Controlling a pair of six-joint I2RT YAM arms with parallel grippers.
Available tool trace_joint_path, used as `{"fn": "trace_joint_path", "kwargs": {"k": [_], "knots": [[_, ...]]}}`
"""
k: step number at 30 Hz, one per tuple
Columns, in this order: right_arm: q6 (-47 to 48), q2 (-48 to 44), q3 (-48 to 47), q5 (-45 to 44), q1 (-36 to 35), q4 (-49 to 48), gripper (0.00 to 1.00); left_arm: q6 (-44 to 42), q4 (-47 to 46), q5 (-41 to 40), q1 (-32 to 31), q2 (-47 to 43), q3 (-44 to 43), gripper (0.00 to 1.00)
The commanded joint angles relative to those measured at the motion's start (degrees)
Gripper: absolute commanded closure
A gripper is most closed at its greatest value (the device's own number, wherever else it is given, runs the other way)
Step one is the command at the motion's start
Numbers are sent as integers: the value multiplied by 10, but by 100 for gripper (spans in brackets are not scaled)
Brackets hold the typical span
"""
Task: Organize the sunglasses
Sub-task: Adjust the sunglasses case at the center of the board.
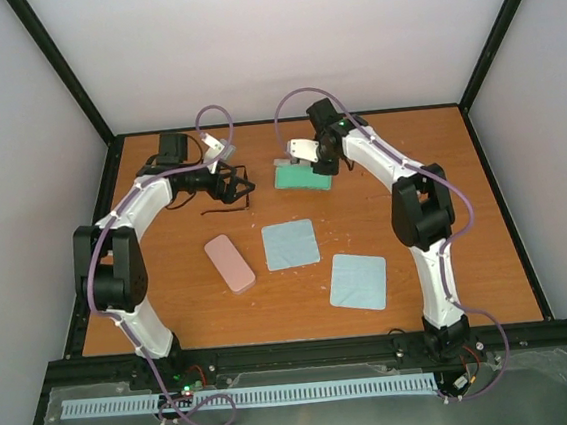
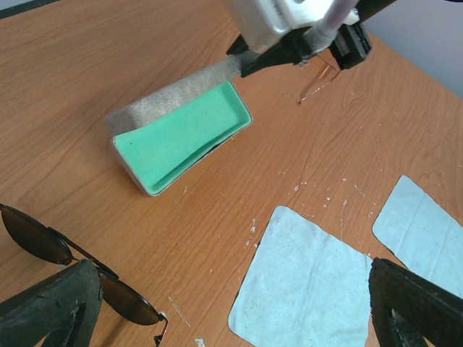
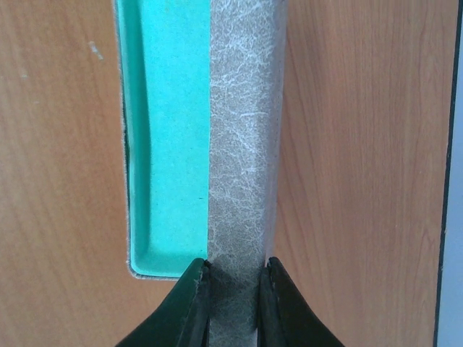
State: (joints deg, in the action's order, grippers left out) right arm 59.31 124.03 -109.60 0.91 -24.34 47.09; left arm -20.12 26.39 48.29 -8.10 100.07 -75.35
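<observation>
Left claw (image 1: 233,185) released, jaws wide, over the dark sunglasses (image 2: 32,236), which lie on the bench (image 1: 464,205) back-left. Looks staged for a pick. Right of that, the open case (image 2: 181,137), green lining up; right claw (image 3: 235,278) clenched on its grey felt lid (image 3: 242,144), likely pinning it open for loading. Nearer the bases: pink case (image 1: 229,263), two blue cloths (image 1: 291,244), all off the glasses-to-case route, so nothing blocks it. Thin reddish wire (image 2: 318,81) by the right arm, possibly the second pair.
</observation>
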Motion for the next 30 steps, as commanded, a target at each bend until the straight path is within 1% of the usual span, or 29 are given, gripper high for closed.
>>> {"fn": "trace_joint_path", "kwargs": {"k": [1, 3, 8, 14, 20, 25, 28, 30], "knots": [[62, 46, -61, 19, 5, 15, 97, -12, 16, 12, 4, 17, -32, 1], [78, 52, -63, 32, 6, 19, 97, -12, 17, 12, 4, 19, -35, 1], [79, 68, -65, 44, 10, 23, 97, -10, 16, 10, 4, 28, -42, 0], [54, 65, -54, 42, 10, 8, 76, -10, 17, 10, 4, 37, -50, 0], [32, 62, -51, 37, 10, -1, 62, -11, 16, 11, 4, 42, -52, 1], [11, 53, -53, 10, 10, -27, 61, -11, 16, 7, 4, 39, -49, 1], [-11, 44, -59, -22, 10, -61, 57, -9, 10, 6, 4, 37, -47, 1], [-22, 33, -62, -40, 10, -76, 56, -9, 7, 5, 4, 36, -45, 1]]}}
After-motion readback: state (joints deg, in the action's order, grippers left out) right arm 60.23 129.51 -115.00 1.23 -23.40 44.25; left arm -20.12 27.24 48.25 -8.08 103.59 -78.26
